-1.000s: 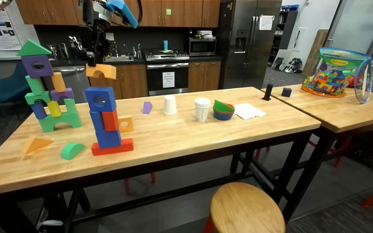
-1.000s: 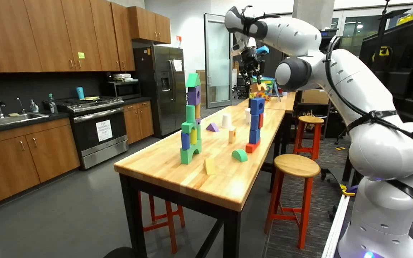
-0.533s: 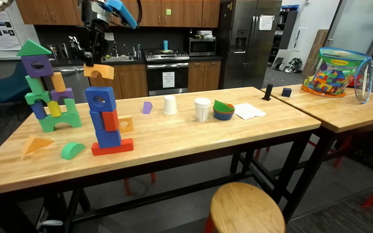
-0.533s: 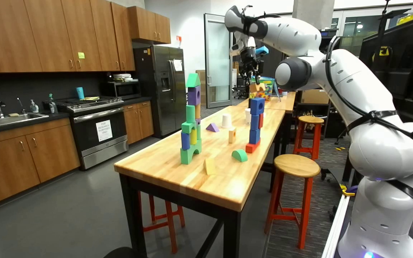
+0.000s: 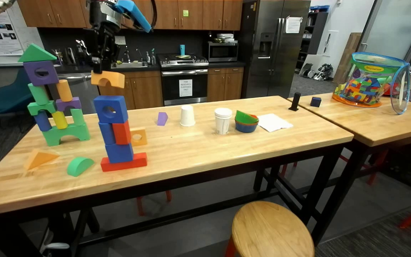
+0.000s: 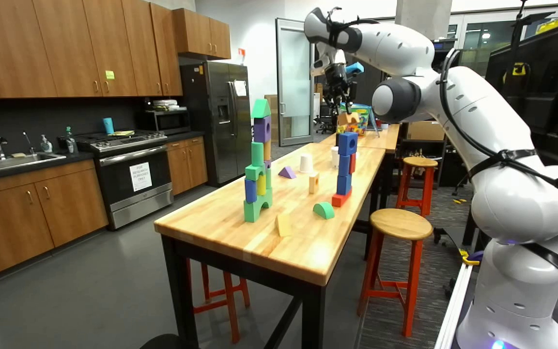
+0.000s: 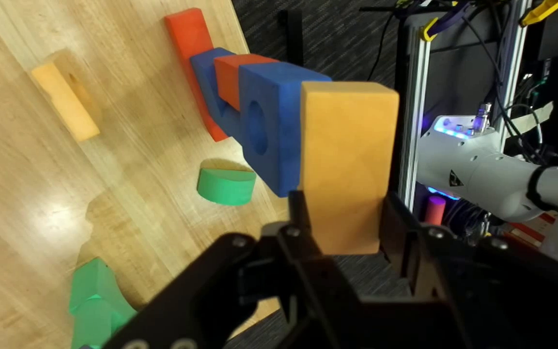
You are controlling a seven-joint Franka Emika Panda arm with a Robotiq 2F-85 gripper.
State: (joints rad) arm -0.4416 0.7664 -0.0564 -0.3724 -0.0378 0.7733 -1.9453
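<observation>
My gripper (image 7: 343,206) is shut on an orange arch block (image 7: 349,155), with one finger against each side of it. In both exterior views the arch block (image 5: 109,75) hangs just above a tower, with a gap below it. The tower's top is a blue block with a round hole (image 5: 121,107). Under that come a narrow blue block (image 5: 106,132) beside a red block (image 5: 121,134), another blue block (image 5: 119,152) and a long red base (image 5: 134,160). The wrist view has the blue top block (image 7: 284,102) partly hidden behind the held arch.
A taller tower of mixed blocks stands nearby, topped by a green triangle (image 5: 37,54). Loose on the table (image 5: 184,153) are a green half-round (image 5: 80,167), an orange wedge (image 5: 40,159), a square orange block (image 5: 142,139) and a purple block (image 5: 162,119). Cups (image 5: 222,121) and bowls (image 5: 245,126) stand farther along.
In an exterior view the gripper and held arch have shifted slightly left above the tower, mostly in the first half second. Both towers and the loose blocks stay put.
</observation>
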